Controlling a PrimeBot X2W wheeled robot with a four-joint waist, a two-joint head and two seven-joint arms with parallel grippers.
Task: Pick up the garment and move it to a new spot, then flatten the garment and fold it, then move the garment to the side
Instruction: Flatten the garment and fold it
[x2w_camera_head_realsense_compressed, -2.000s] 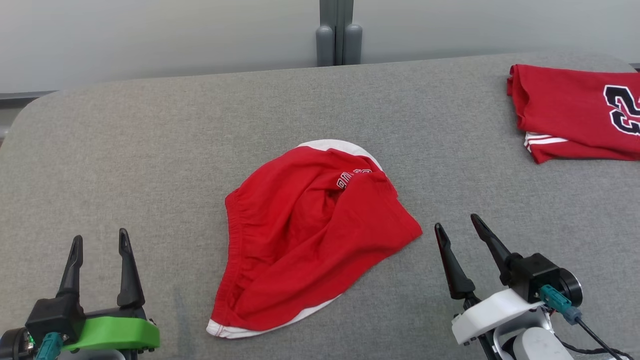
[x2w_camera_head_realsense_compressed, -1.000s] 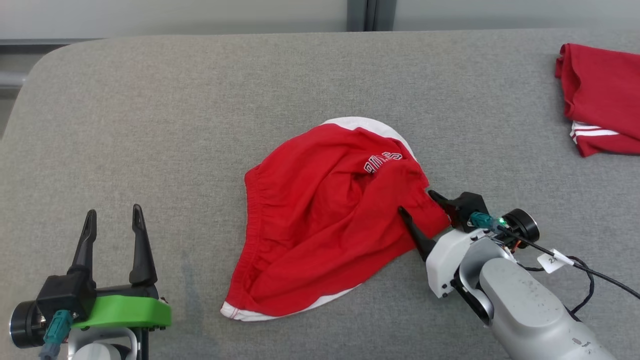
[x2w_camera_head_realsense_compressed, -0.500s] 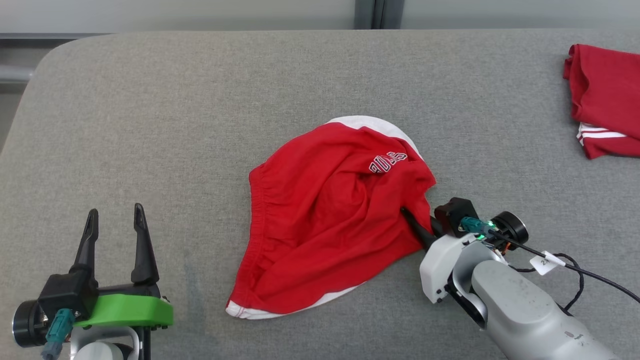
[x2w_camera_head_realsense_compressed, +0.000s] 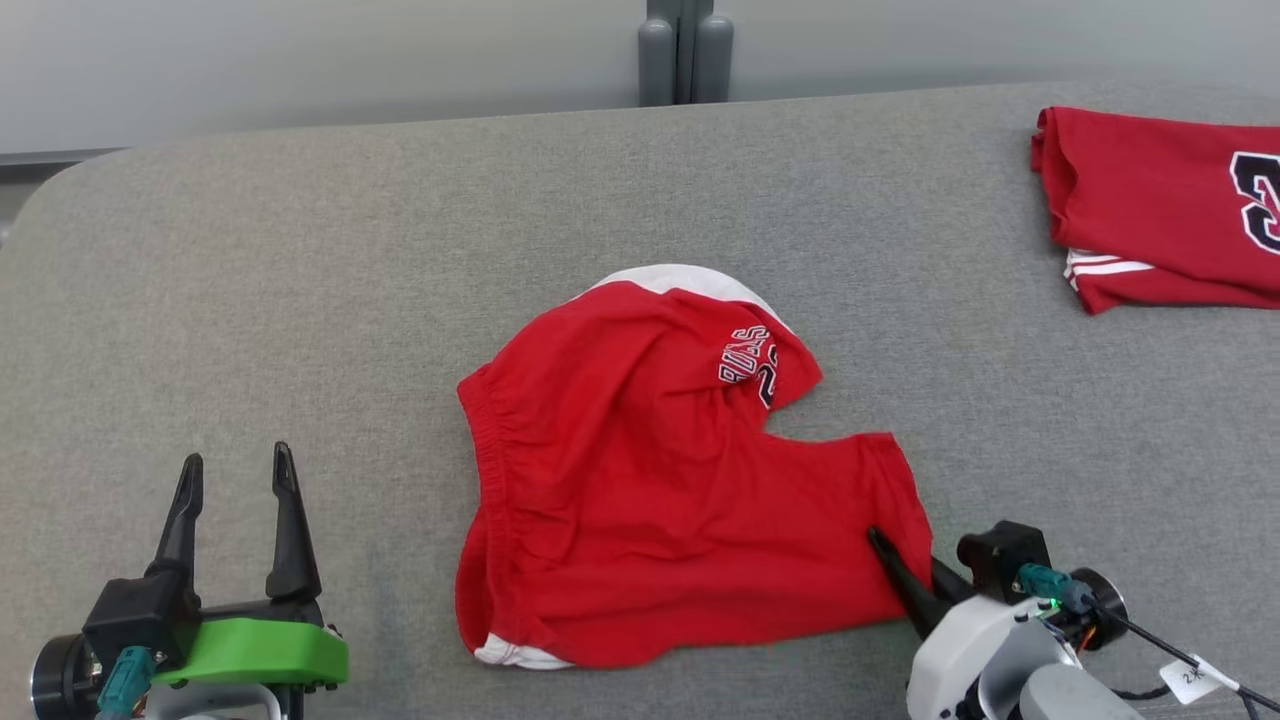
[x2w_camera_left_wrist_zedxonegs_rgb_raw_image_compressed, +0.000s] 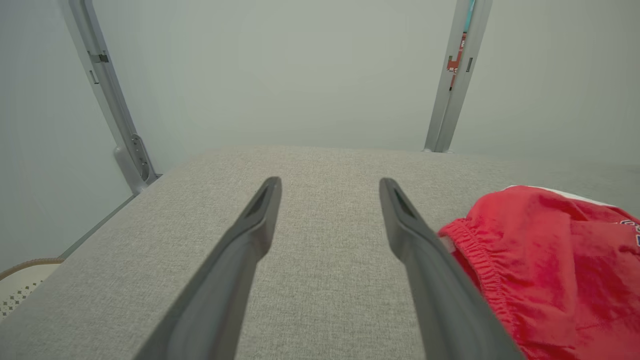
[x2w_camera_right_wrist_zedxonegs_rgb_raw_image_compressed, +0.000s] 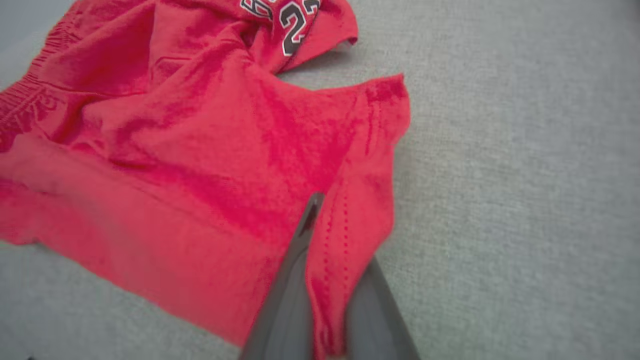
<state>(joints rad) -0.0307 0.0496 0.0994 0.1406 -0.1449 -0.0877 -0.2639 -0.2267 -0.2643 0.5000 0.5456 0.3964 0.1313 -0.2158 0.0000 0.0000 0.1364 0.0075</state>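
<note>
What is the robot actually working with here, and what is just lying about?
In the job:
red shorts
right gripper, shut on the shorts' edge
left gripper, open, apart from the shorts
table under them

Lying about:
red jersey, folded, at the table's far right

Bright, even light; soft shadows; wrist views slightly blurred.

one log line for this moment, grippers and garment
phase: grasp | right gripper: shut on red shorts leg hem | left gripper: open, clear of shorts | red shorts: rumpled on grey table
</note>
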